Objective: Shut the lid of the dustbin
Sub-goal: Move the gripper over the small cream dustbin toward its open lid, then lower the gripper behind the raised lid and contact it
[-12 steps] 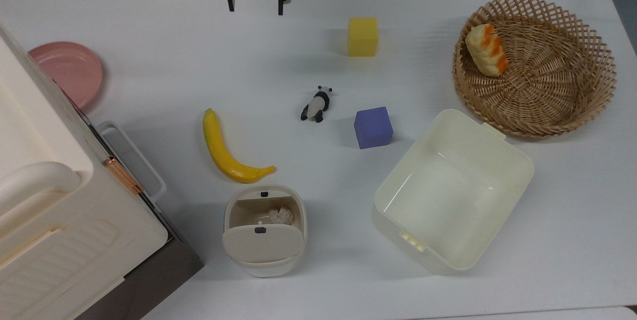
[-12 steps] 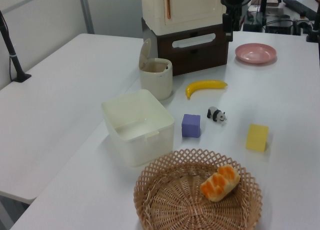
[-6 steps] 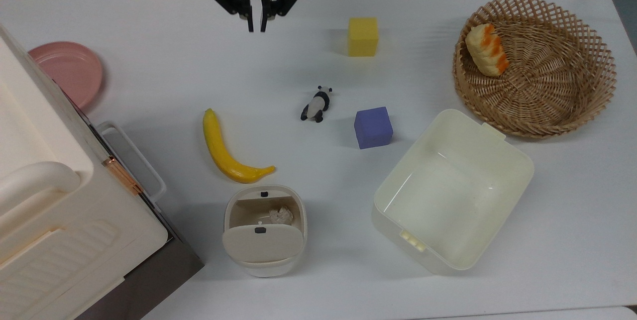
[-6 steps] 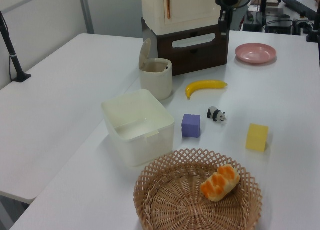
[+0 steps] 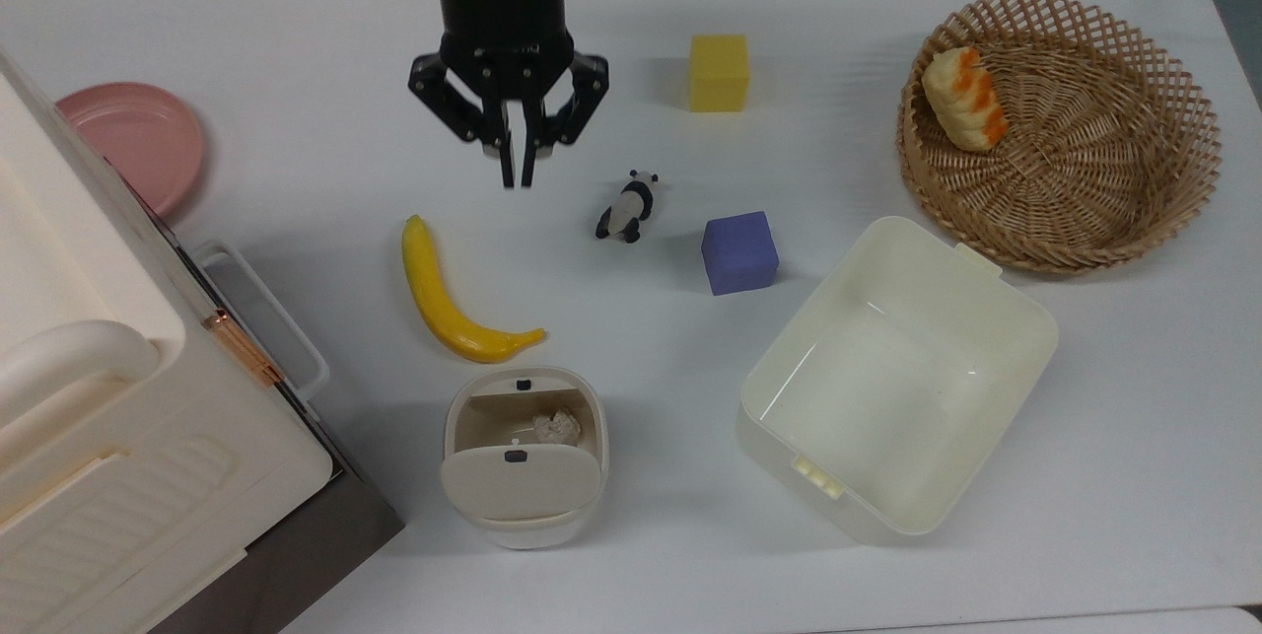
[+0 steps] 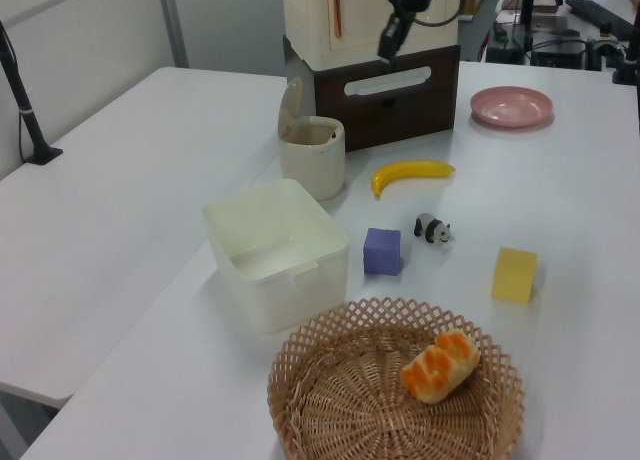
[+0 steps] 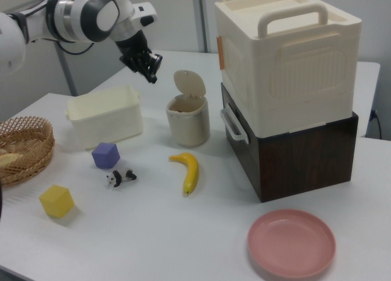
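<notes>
- Black two-finger gripper: clenched, empty, raised above white table, well apart from small cream-white plastic dustbin.
- Flat beige lid: standing open.

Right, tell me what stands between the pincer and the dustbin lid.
In the top view the banana lies on the table between the pincer and the dustbin, a little toward the top view's left. The right view shows the pincer raised well above the table, so the banana hardly blocks it. The lid stands upright.
</notes>
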You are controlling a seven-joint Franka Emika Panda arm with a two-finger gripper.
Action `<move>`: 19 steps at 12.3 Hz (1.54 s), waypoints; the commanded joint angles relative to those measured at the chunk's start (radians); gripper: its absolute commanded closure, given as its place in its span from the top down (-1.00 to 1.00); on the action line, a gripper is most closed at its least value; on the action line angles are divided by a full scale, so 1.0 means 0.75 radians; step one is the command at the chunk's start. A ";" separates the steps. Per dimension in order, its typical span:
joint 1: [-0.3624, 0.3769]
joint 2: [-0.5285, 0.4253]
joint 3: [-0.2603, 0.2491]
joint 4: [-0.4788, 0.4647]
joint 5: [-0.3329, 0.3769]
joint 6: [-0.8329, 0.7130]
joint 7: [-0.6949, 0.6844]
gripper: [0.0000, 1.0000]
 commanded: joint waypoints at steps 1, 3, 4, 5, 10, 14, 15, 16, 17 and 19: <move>0.037 0.187 -0.016 0.158 0.017 0.284 0.094 -0.75; 0.048 0.269 -0.018 0.162 -0.009 0.531 0.200 -0.75; 0.050 0.298 -0.024 0.180 -0.026 0.622 0.227 -0.75; 0.058 0.329 -0.044 0.211 -0.032 0.685 0.251 -0.75; 0.146 0.537 -0.243 0.362 -0.032 0.917 0.372 -0.75; 0.217 0.605 -0.343 0.367 -0.030 0.985 0.403 -0.75; 0.230 0.603 -0.341 0.365 -0.030 0.985 0.403 -0.75; 0.240 0.603 -0.339 0.363 -0.030 0.983 0.405 -0.75; 0.244 0.601 -0.337 0.358 -0.030 0.981 0.407 -0.75; 0.250 0.589 -0.335 0.354 -0.030 0.975 0.403 -0.75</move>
